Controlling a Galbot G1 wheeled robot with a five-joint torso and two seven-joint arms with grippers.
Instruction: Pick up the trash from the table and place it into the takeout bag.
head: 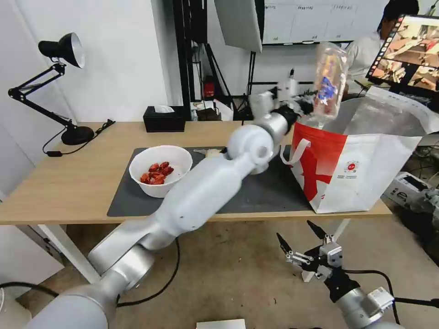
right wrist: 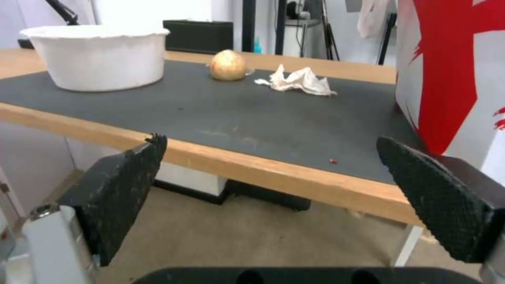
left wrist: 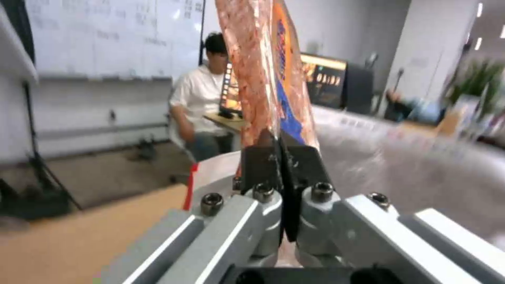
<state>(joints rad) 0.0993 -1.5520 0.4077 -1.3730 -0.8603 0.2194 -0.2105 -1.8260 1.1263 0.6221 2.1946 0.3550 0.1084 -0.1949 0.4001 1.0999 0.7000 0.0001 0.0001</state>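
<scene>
Left pincer (head: 305,106) clamps clear plastic packet (head: 329,77) above white-and-red foil-lined takeout bag (head: 361,173); white round bowl (head: 160,170), crumpled tissue (right wrist: 297,80), wrapped beige ball (right wrist: 228,65) remain on counter (head: 68,183); right pincer (head: 297,237) open, empty, low.

White wall, black desk lamp (head: 61,50) at left, whiteboard behind, tan floor (head: 238,269).

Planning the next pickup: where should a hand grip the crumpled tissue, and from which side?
From straight above, pinching the raised ridge at the middle of the crumpled tissue. It lies low on the dark mat, apart from the wrapped ball, so its flat edges offer little.
</scene>
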